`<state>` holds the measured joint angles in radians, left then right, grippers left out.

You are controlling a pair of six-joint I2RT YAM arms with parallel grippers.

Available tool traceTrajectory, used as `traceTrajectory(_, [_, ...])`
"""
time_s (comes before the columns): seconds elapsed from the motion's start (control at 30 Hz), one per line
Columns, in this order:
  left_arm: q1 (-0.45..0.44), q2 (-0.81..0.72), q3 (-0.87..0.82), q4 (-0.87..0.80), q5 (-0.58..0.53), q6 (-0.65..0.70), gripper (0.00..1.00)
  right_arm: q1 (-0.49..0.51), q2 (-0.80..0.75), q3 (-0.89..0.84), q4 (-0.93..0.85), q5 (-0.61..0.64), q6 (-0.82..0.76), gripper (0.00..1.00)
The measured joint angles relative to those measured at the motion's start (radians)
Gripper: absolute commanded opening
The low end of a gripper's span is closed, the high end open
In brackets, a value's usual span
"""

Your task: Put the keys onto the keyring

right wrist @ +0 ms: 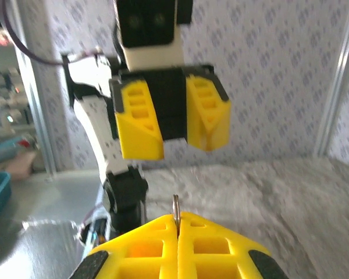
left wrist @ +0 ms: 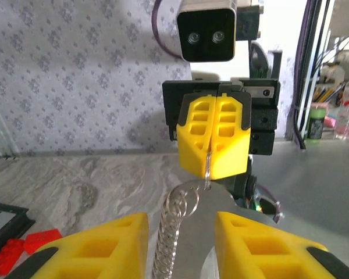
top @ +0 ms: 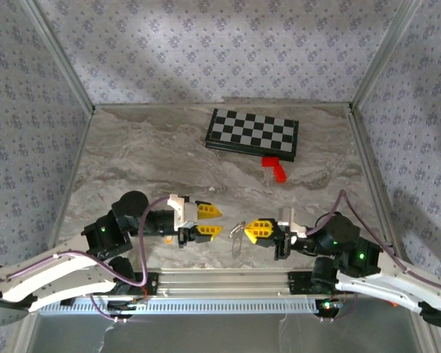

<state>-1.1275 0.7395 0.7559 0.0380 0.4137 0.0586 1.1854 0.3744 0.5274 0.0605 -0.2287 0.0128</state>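
The right gripper (top: pixel 248 229) is clamped shut on the keyring (top: pixel 237 235), which hangs between the arms. The left gripper (top: pixel 212 221) stands open, empty. The keyring looks light, thin and slippery; best pinched at its rim.

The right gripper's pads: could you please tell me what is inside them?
The keyring is pinched in the shut right gripper, and its beaded loop hangs free below. The clamped part of the ring is hidden inside the yellow pads.
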Motion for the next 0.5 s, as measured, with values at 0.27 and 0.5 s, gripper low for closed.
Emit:
traceTrajectory(0.27, [-0.001,0.059,-0.011,0.148,0.066,-0.081,0.36,0.0,-0.005,-0.072,0.22,-0.05,0.063,0.0])
traceTrajectory(0.5, [-0.035,0.102,-0.011,0.209,0.105,-0.097,0.36,0.0,0.001,-0.091,0.301,-0.052,0.085,0.0])
